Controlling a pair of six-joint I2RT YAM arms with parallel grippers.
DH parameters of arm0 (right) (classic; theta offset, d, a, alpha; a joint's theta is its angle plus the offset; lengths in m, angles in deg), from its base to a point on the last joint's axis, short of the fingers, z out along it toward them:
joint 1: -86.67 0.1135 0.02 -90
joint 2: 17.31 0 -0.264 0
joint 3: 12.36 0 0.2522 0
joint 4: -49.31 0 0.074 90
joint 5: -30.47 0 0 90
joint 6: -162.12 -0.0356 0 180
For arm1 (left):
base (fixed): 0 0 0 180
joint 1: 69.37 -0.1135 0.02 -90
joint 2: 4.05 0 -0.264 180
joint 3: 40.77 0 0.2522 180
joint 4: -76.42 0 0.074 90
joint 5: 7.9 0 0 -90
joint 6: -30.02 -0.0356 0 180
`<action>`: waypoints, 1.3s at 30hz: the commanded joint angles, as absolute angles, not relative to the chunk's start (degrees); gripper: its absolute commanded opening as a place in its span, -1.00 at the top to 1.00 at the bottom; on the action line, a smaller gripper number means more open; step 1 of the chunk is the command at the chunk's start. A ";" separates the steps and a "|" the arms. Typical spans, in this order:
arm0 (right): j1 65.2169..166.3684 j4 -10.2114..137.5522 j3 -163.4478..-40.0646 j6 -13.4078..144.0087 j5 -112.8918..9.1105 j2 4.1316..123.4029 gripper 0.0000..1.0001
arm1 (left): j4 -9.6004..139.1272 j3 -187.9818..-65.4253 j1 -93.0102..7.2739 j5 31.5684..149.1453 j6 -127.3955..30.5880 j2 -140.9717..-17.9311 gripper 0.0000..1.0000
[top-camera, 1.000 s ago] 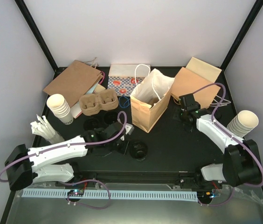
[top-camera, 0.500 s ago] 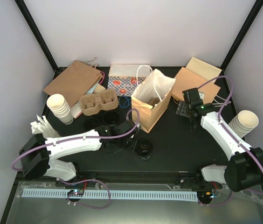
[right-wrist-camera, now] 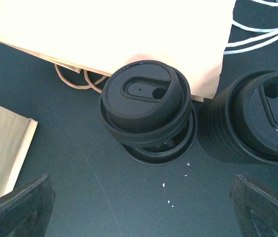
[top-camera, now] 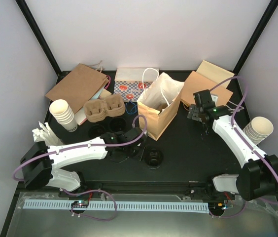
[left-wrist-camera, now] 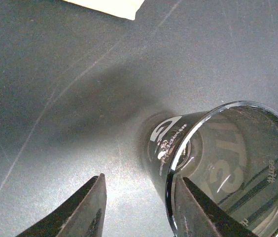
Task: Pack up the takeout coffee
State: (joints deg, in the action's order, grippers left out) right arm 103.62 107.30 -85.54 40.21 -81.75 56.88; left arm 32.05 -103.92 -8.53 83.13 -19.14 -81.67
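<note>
We counted three coffee cups, all upright, the right two with lids skyward: one cup (top-camera: 154, 157) before the bag (top-camera: 158, 111) by the parted, empty left pincer (left-wrist-camera: 141, 210); two cups (right-wrist-camera: 141, 96) (right-wrist-camera: 272, 108) right of it, under the wide-spread right pincer (right-wrist-camera: 141, 210).

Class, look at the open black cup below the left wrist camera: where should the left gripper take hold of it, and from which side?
Take the black cup by its rim wall, from above: one finger inside, one outside. It stands upright and lidless, so the mouth is free, and the left gripper appears to straddle that near wall.
</note>
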 commanded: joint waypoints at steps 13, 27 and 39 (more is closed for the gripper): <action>102.10 113.17 -94.36 41.01 -87.45 64.10 -1.00 | 25.15 -107.69 -8.20 80.35 -19.81 -67.92 -0.61; 98.61 116.76 -105.26 42.60 -86.07 78.97 -1.00 | 22.55 -103.29 -8.93 73.52 -20.93 -55.07 -0.76; 98.62 118.36 -111.01 43.98 -87.93 89.54 -1.00 | 20.64 -102.20 -9.87 72.34 -21.11 -53.78 -0.79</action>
State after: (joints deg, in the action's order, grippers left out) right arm 99.05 116.72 -108.95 43.73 -84.98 87.89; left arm 21.56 -102.54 -9.32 73.60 -20.43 -54.50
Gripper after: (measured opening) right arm 1.000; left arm 0.894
